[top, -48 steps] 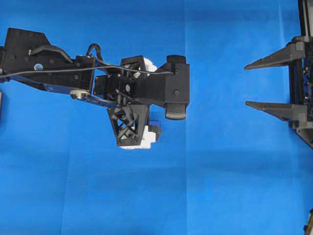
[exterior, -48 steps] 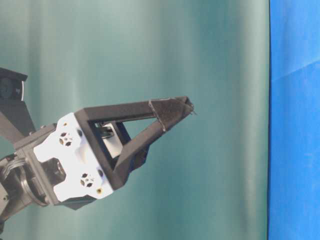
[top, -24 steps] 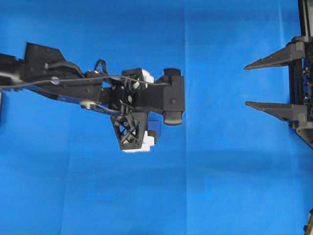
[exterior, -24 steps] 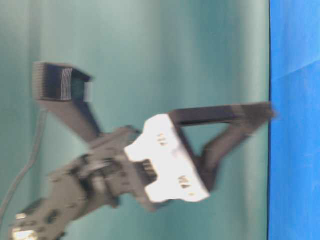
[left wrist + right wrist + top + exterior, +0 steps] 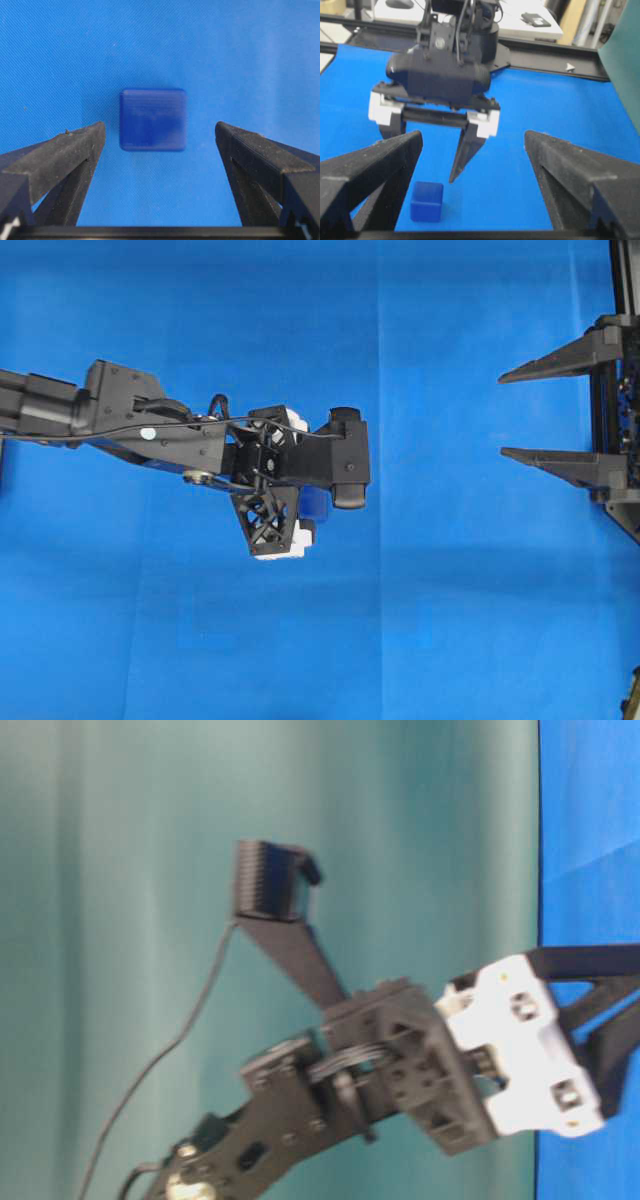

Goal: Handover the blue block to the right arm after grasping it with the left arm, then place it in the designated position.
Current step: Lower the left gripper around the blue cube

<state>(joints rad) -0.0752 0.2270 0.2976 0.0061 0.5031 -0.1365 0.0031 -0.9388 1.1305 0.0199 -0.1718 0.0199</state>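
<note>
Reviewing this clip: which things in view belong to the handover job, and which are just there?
Part of the job:
- blue block, on the cloth between the open fingers
- left gripper, open, above the block
- right gripper, open, at the right edge, away from the block

Just there:
- blue cloth
- green backdrop
- clutter on the white desk beyond the cloth, too blurred to name

A bright blue cloth (image 5: 470,620) covers the bench, smooth but for faint fold creases that cross it in straight lines. In the table-level view a teal backdrop (image 5: 120,870) hangs behind, softly lit, with pale vertical bands. In the right wrist view a black rail (image 5: 555,52) borders the far edge of the cloth; beyond it stands a pale desk (image 5: 520,20) with small dark things on it, too blurred to name.
</note>
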